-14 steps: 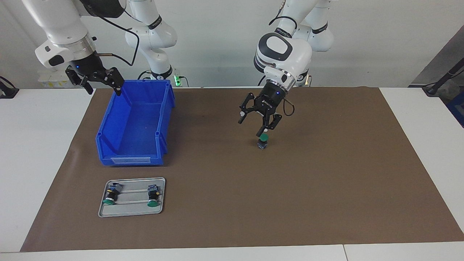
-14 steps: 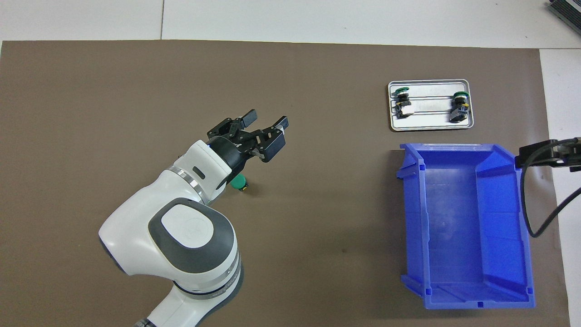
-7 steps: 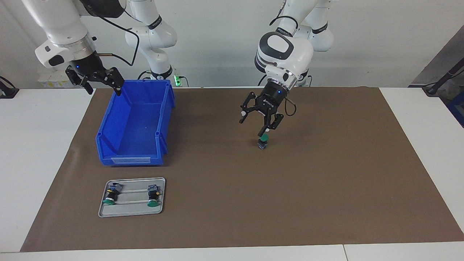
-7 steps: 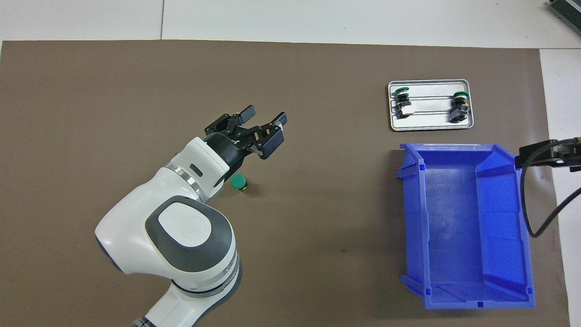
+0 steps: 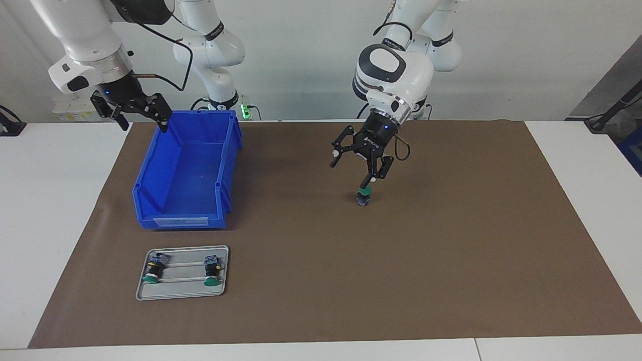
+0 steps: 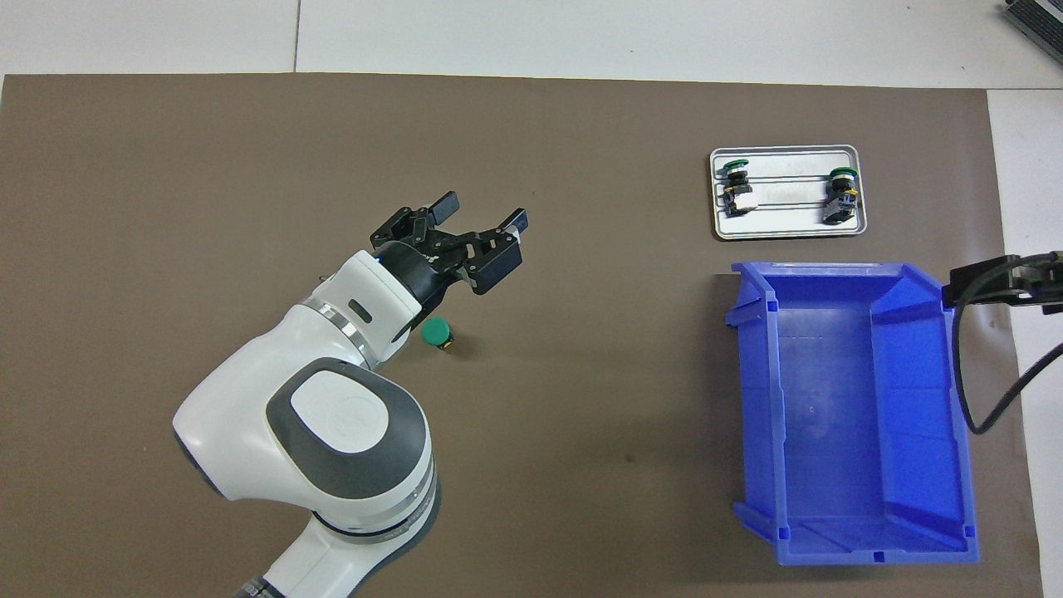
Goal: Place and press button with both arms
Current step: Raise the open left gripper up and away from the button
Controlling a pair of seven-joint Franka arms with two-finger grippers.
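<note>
Green-capped button (image 5: 364, 194) upright on brown mat (image 5: 451, 240), left gripper (image 5: 353, 169) above, jaws wide, right gripper (image 5: 138, 116) jaws wide over bin (image 5: 185, 175)

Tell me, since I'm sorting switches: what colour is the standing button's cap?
Green, clearest in the overhead view: button.

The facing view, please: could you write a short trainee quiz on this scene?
1. True or false: the button stands on the brown mat, green cap up.
2. How many more buttons lie on the metal tray?
3. The left claw is: A) shut on the button; B) open, high above the button and off to one side, not holding it; C) resting on the tray.

Key: 1 true; 2 two; 3 B.
</note>
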